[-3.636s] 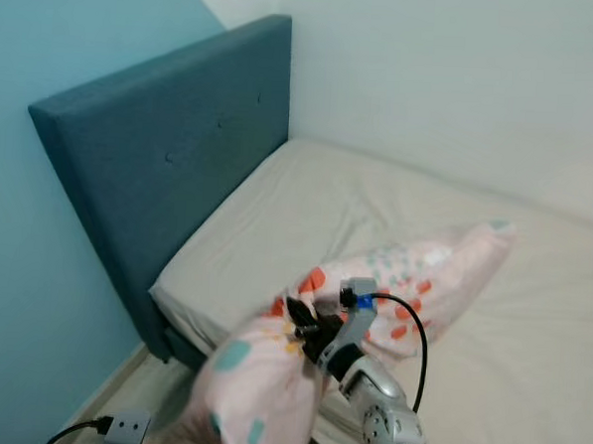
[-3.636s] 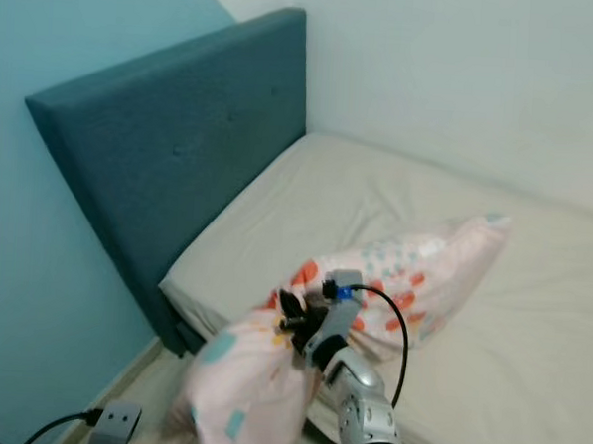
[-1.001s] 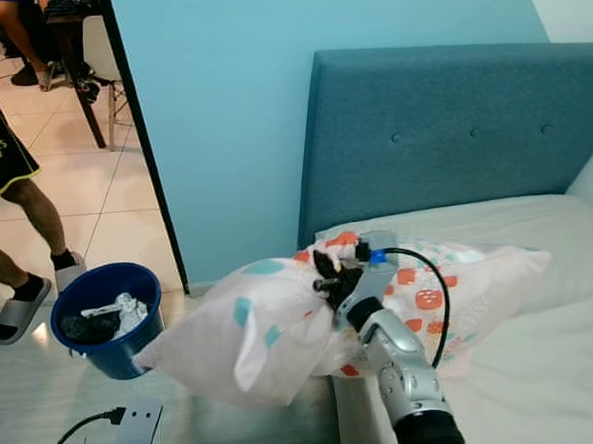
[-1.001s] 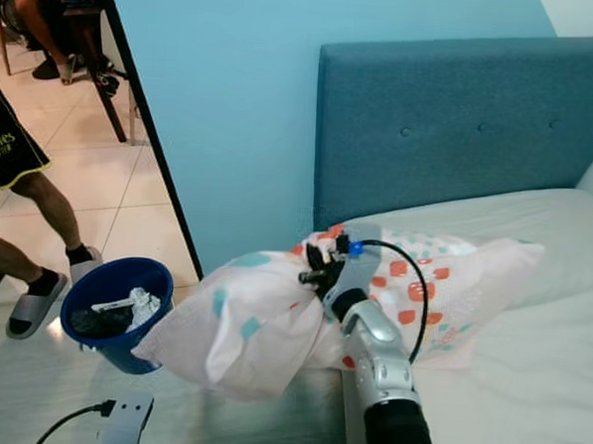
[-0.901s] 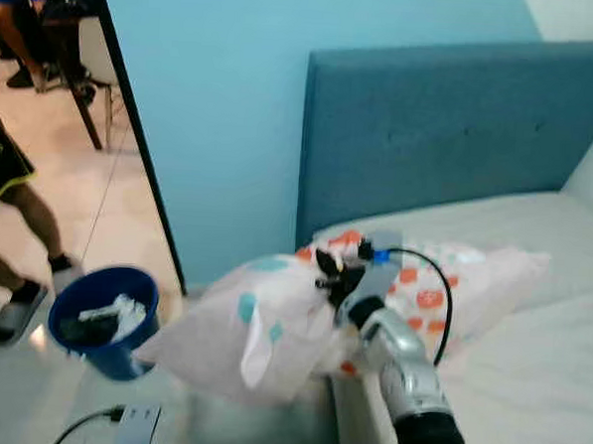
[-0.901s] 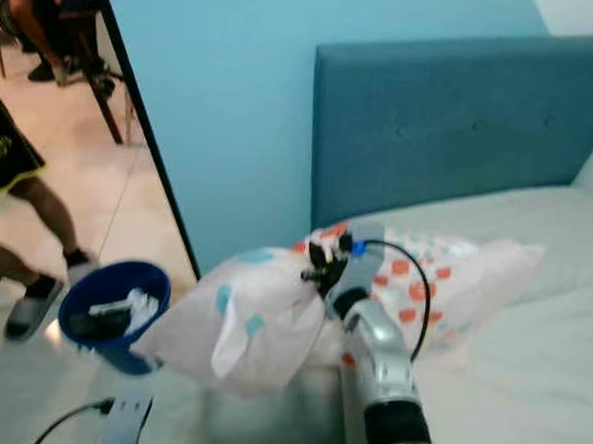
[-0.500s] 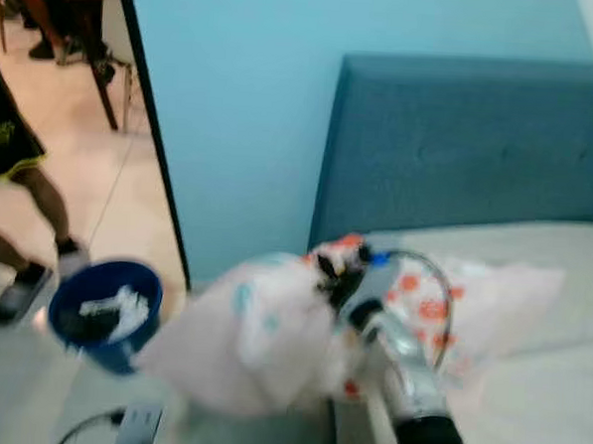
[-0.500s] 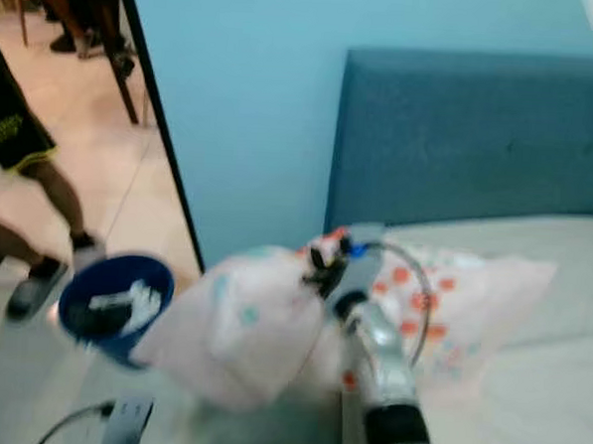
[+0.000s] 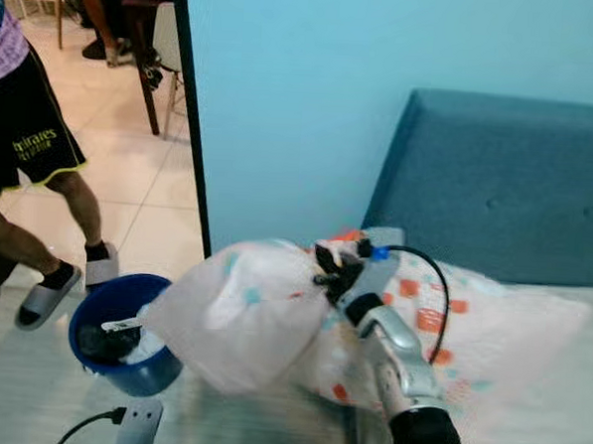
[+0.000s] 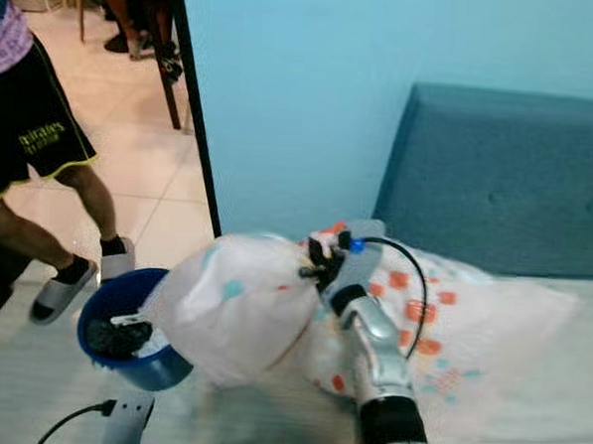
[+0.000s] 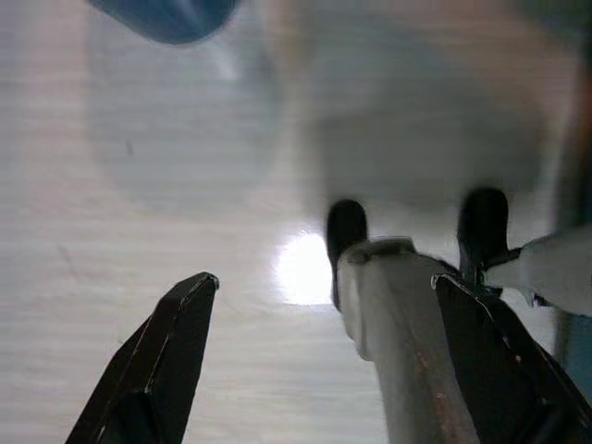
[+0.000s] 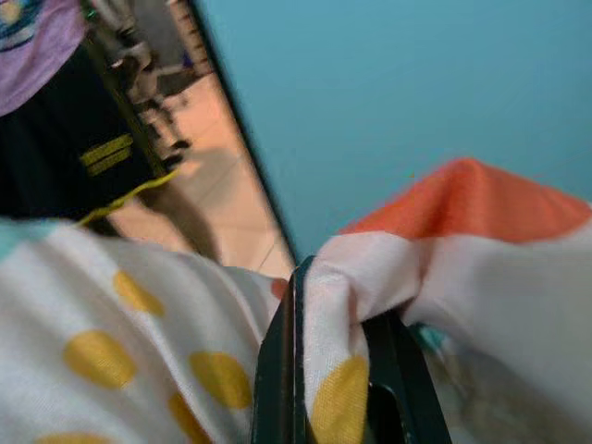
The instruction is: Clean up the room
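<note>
The view has swung toward the doorway; right tool (image 10: 321,258) stays pinched on pillowcase (image 10: 235,303), now to the right of laundry bucket (image 10: 124,327); left tool (image 11: 324,305) spread.

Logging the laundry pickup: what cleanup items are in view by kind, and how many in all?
Patterned pillow, held in the right gripper: 1
Blue bucket holding rags: 1
Total: 2

Light blue wall (image 9: 313,104) — teal headboard (image 9: 497,188), pale tiled floor (image 9: 129,188), black doorframe (image 9: 192,127).
</note>
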{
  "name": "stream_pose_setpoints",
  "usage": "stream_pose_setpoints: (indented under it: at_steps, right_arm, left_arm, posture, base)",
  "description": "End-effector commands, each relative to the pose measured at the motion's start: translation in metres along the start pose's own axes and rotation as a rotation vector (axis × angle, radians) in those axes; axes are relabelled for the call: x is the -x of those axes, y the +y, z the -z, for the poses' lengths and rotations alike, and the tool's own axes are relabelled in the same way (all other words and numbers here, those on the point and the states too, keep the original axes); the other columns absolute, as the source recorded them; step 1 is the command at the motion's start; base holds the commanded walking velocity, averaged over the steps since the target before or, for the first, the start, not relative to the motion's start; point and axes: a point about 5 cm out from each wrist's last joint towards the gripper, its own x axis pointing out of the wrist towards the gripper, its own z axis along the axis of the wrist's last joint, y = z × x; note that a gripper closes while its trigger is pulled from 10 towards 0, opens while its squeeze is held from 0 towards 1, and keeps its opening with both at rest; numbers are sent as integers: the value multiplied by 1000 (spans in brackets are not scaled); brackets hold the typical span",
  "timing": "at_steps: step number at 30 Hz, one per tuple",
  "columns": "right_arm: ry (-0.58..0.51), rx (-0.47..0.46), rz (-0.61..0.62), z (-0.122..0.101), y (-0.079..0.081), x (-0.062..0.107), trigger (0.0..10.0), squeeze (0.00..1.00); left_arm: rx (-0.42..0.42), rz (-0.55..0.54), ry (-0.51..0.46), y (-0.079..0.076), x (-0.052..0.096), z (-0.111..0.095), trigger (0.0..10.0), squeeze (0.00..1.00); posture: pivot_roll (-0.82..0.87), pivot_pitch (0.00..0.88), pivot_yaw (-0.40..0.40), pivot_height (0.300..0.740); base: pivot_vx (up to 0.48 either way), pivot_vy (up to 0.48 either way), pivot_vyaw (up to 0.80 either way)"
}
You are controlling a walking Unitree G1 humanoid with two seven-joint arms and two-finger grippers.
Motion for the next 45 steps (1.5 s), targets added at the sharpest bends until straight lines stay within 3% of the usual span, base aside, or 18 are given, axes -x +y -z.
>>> stream_pose_setpoints:
  at_steps: [1, 8, 9, 11, 27, 45]
  right_arm:
    - [-178, 114, 101, -45, -25, -1, 10000, 0]
    - [-235, 286, 237, -75, -49, 2, 10000, 0]
    - [-253, 368, 309, -87, -58, 4, 10000, 0]
    - [-274, 421, 398, -101, -70, 8, 10000, 0]
    - [-238, 455, 473, -96, -76, 10, 10000, 0]
    - [-219, 454, 455, -93, -74, 8, 10000, 0]
  left_arm:
    - [4, 8, 24, -1, 1, 7, 10000, 0]
    - [2, 12, 22, -2, 1, 7, 10000, 0]
    - [3, 15, 21, -2, 1, 7, 10000, 0]
    - [3, 18, 20, -3, 1, 7, 10000, 0]
    - [-13, 48, 3, -6, 1, 4, 10000, 0]
    - [-28, 62, -3, -10, 0, 0, 10000, 0]
  posture:
    - [-38, 71, -20, 735]
    - [-40, 73, -19, 735]
    - [-40, 76, -20, 735]
    - [-39, 79, -20, 735]
    - [-35, 87, -12, 735]
    - [-35, 85, -11, 735]
  base:
    - [401, 0, 0]
    - [402, 0, 0]
    - [405, 0, 0]
    - [405, 0, 0]
    - [299, 0, 0]
    - [0, -438, 0]
